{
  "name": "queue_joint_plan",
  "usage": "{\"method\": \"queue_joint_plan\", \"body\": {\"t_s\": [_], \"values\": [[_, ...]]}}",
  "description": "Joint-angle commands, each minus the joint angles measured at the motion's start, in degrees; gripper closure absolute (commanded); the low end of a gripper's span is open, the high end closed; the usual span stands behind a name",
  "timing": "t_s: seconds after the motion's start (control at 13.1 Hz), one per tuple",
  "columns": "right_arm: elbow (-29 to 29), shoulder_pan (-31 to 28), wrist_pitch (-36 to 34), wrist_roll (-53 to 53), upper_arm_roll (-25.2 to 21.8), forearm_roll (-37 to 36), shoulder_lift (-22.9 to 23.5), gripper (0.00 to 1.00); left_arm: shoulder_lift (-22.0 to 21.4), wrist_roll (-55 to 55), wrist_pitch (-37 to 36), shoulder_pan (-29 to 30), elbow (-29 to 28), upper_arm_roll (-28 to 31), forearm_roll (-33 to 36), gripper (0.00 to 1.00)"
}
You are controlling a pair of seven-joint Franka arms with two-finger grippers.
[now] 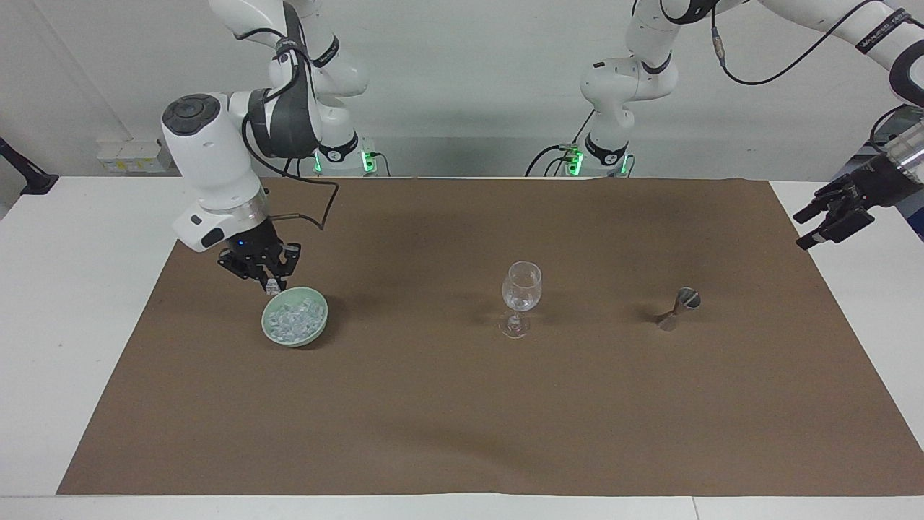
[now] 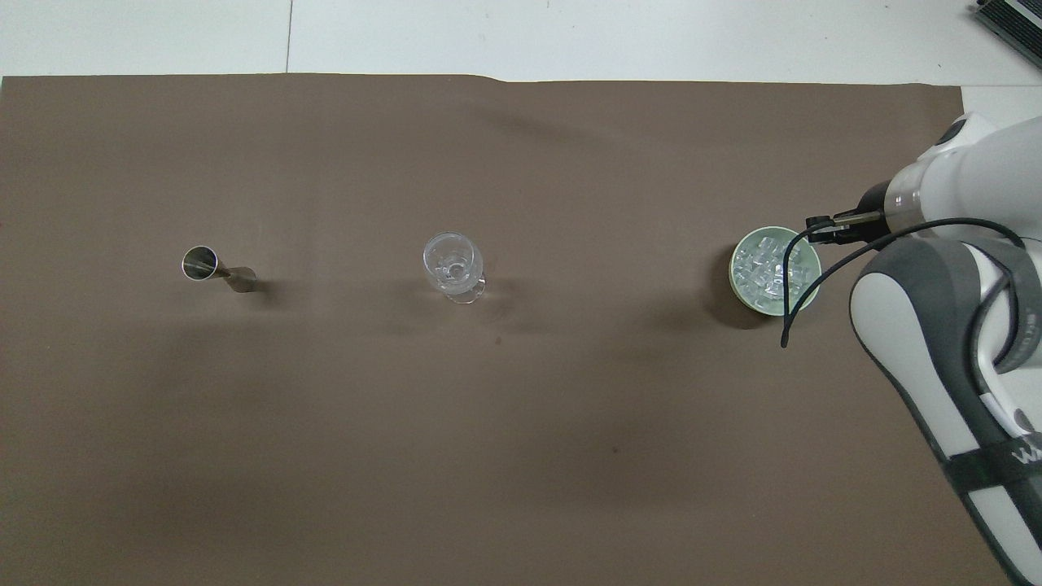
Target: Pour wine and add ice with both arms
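right hand is raised well above the green bowl, fingertips pressed together on one small ice cube. the rest of the ice lies heaped in the bowl, at the right arm's end of the brown mat on the counter. left hand is raised over the mat's edge at the left arm's end, fingers spread, holding nothing, still moving up and away.

progress, judged: wine glass stands upright mid-mat with what looks like clear contents, so the pour seems done; jigger stands upright between the glass and the left arm's end. left to do: carry the cube over the glass and drop it in.

orientation: cube is too small to read a long axis. jigger's long axis is vertical, open mouth up.
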Motion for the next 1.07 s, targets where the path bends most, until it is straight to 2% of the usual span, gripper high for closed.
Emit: {"method": "queue_joint_plan", "body": {"t_s": [0.0,0.31,0.46,0.61,0.76,0.99], "values": [[-0.15,-1.05,-3.39,-1.03,0.20,1.14,-3.13,0.92,-1.84,0.78,-1.66,-0.40,0.98,-1.86,4.06,0.00],[2.48,-2.28,-8.75,-1.11,0.11,1.14,-4.81,0.93,-3.26,1.39,-1.48,-0.40,0.98,-5.55,7.14,0.00],[4.68,-2.63,-10.42,-1.11,0.19,1.14,-4.90,0.93,-4.83,4.98,-1.22,-2.85,0.98,-6.53,11.35,0.00],[5.83,-2.63,-12.45,-1.11,0.11,1.14,-4.98,0.92,-5.80,10.25,-1.48,-3.04,0.98,-8.10,12.33,0.00],[6.18,-2.72,-12.72,-1.03,0.19,1.23,-4.98,0.92,-7.56,15.70,-1.05,-2.34,0.98,-12.22,15.66,0.00],[6.45,-2.46,-12.37,-0.76,0.72,1.75,-4.81,0.93,-9.48,17.21,-2.01,-2.07,0.89,-15.13,17.25,0.00]]}}
